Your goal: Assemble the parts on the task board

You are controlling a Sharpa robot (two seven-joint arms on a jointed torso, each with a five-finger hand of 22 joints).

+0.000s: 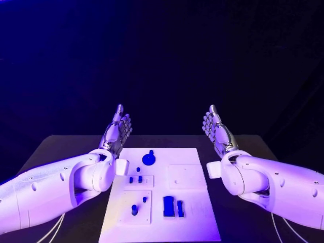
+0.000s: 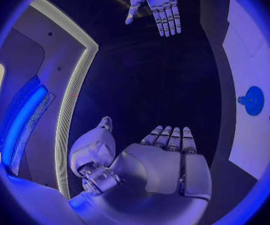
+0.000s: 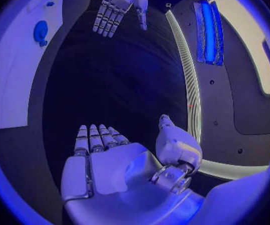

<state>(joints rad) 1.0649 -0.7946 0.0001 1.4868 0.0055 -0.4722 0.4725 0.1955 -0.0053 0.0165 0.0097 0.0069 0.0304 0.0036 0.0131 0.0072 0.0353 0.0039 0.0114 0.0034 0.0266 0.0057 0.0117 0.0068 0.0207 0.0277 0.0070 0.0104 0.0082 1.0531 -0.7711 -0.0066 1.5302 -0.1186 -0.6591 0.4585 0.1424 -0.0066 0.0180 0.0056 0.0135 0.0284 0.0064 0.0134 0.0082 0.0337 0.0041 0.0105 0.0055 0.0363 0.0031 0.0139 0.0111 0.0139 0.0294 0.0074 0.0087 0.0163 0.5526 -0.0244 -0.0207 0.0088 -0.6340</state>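
We see two smooth white arms with rounded shells, each dotted with small dark screw holes along the forearm. A bulbous white wrist housing joins each arm to its hand. The left hand (image 1: 117, 130) and right hand (image 1: 219, 130) are silver and segmented, with ridged fingers and a boxy pale palm plate. Thin pale cables trail beneath both forearms near the elbows.

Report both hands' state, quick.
Left hand: open, fingers straight, holding nothing, raised beside the task board.
Right hand: open, fingers straight, holding nothing, raised on the board's other side.
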